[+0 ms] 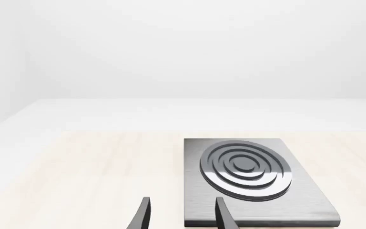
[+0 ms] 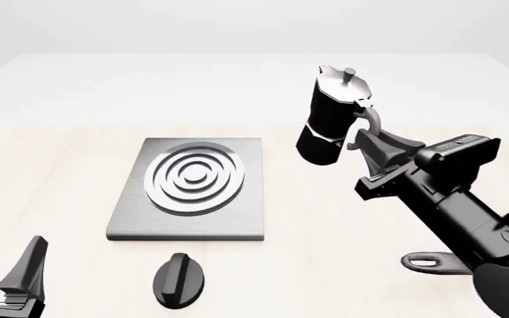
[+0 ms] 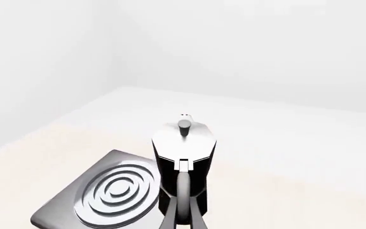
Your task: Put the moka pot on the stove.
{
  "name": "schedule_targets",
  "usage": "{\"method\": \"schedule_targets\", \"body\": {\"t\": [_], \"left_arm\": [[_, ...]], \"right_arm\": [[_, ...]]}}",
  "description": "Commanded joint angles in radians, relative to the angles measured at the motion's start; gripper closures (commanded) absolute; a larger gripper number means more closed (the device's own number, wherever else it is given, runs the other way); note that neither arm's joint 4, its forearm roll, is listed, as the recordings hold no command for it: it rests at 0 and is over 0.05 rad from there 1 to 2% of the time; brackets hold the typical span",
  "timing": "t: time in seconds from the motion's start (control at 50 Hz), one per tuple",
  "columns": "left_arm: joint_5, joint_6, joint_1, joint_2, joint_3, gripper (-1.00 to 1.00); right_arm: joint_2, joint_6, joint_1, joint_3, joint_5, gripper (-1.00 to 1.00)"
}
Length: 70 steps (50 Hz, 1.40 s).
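Observation:
The black moka pot (image 2: 330, 119) with its silver lid hangs tilted in the air to the right of the stove (image 2: 193, 187), held by its curved handle. My right gripper (image 2: 367, 136) is shut on that handle. From the right wrist, the moka pot (image 3: 184, 167) shows from behind, with the stove (image 3: 110, 195) below and beside it. The stove (image 1: 249, 179) is a grey plate with silver rings and nothing stands on it. My left gripper (image 2: 2, 265) stands open at the near left corner, and its fingertips (image 1: 145, 210) show in front of the stove's near edge.
A small black oval knob (image 2: 179, 279) lies on the table in front of the stove. A grey looped part (image 2: 431, 262) shows beneath the right arm near the table's right side. The light wooden tabletop (image 2: 60, 172) spreads out around the stove.

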Motion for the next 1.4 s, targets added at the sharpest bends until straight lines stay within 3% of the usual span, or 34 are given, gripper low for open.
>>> {"method": "schedule_targets", "body": {"t": [0.02, 0.74, 1.4], "left_arm": [[0.0, 0.0, 0.0, 0.0, 0.0, -1.0], [0.0, 0.0, 0.0, 0.0, 0.0, -1.0], [0.0, 0.0, 0.0, 0.0, 0.0, -1.0]], "right_arm": [[0.061, -0.005, 0.018, -0.093, -0.001, 1.0], [0.344, -0.016, 0.104, -0.339, -0.049, 1.0], [0.537, 0.008, 0.154, -0.481, -0.086, 1.0]]}}
